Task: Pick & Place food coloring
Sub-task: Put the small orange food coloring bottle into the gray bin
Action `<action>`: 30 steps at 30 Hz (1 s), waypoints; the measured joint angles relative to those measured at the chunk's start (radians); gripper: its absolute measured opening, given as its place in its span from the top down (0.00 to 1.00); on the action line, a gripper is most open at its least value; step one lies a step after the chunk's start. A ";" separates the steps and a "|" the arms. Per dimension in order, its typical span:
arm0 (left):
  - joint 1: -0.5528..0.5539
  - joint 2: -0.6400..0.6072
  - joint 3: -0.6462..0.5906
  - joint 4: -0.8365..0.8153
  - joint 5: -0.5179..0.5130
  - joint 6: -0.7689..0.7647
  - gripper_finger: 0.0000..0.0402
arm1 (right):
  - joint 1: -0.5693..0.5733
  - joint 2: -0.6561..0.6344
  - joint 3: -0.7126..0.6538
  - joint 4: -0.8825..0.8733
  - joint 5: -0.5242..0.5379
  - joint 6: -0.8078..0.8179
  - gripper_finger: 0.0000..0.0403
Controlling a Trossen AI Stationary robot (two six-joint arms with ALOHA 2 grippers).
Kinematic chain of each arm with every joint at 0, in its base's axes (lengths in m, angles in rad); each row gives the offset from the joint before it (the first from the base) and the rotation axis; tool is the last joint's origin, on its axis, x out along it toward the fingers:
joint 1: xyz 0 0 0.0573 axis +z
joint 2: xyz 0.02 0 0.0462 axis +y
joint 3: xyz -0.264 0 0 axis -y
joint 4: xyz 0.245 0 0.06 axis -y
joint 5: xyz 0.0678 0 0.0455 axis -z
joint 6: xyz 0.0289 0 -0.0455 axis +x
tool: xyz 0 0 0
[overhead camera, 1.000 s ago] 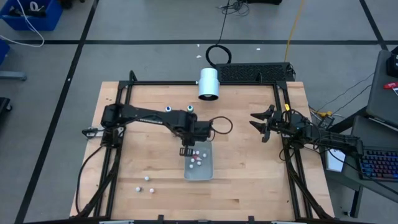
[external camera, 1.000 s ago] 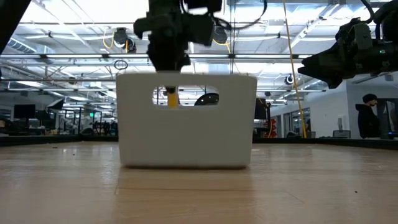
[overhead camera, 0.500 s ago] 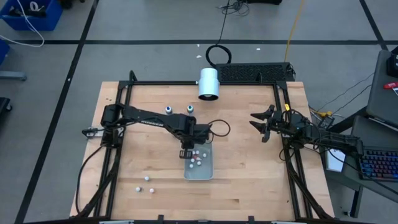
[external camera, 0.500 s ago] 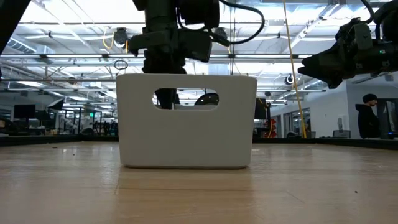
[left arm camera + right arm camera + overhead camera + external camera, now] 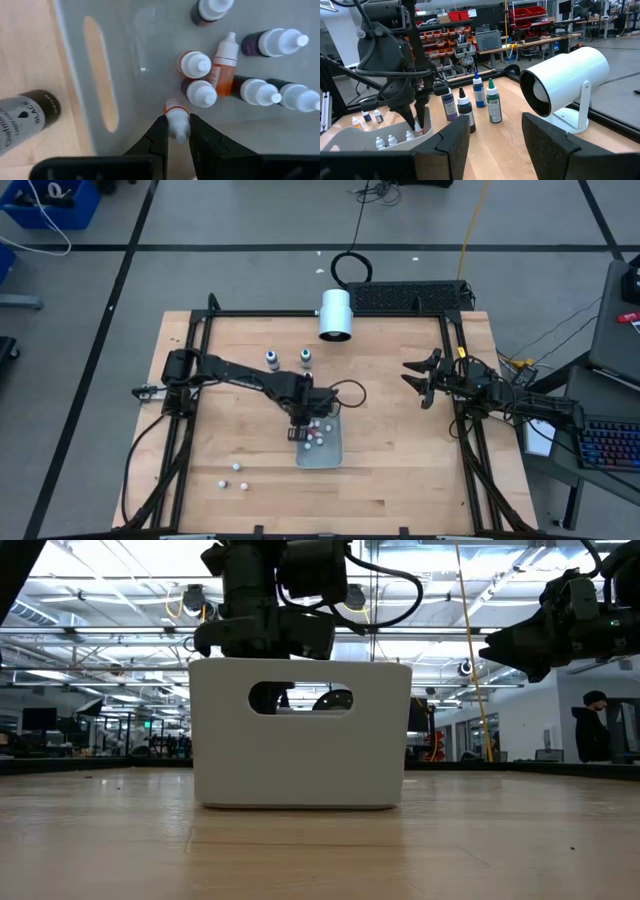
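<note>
We can see the left gripper (image 5: 262, 690) fingertips inside the white bin (image 5: 300, 780); beside them, a black bottle (image 5: 25, 120) is cropped by the frame edge.

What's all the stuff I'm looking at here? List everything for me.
Table: one, pale wood, under everything.
Bin: one, white, mid-table.
Bottles in the bin: at least seven, white caps, with dark, red or orange bodies, most standing on its floor.
Held bottle: one, white cap with a reddish collar, between the left gripper's fingers inside the bin.
Standing bottles: four, purple, black, blue and green, upright on the table beyond the bin.
Small white-capped bottles: three, on the left arm's side, apart from the bin.
White cylinder: one, at the table's far edge.
Person: one, dark clothes, in the room behind.
Left gripper: dark, down in the bin, closed on the held bottle.
Right gripper: dark, open, waiting at the table's right side.
</note>
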 joint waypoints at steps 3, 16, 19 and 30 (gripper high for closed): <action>-0.006 0.000 -0.002 0.016 -0.001 -0.003 0.87 | 0.000 0.000 0.000 0.000 0.000 0.000 0.58; -0.012 0.000 -0.002 0.022 -0.032 -0.021 0.87 | 0.000 0.000 0.000 0.000 0.000 0.000 0.58; -0.012 0.000 -0.002 0.022 -0.035 -0.021 0.87 | 0.000 0.000 0.000 0.000 0.000 0.000 0.58; -0.012 0.021 -0.004 0.035 -0.035 -0.023 0.87 | 0.000 0.000 0.000 0.000 0.000 0.000 0.58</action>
